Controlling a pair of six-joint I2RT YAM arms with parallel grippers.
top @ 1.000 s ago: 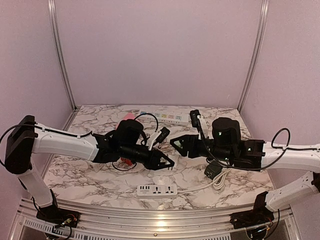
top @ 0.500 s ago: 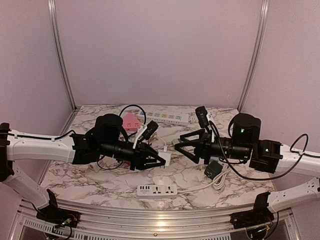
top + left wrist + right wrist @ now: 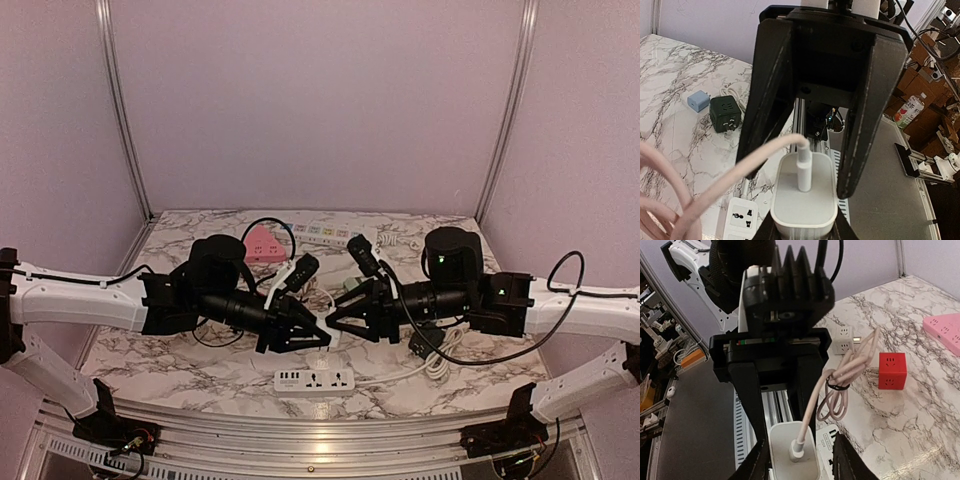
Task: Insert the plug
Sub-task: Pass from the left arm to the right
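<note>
over one table (image 3: 170, 352), one charger (image 3: 790, 202), left claw (image 3: 802, 229) clamping it, right claw (image 3: 798, 460) open astride

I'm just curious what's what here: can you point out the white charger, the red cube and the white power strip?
white charger (image 3: 802, 205): left wrist view, its flat face
red cube (image 3: 890, 380): right wrist view, front face
white power strip (image 3: 316, 381): top view, its middle

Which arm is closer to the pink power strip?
Left. The left arm hangs just in front of the pink power strip; the right arm is farther off, on the right side.
</note>
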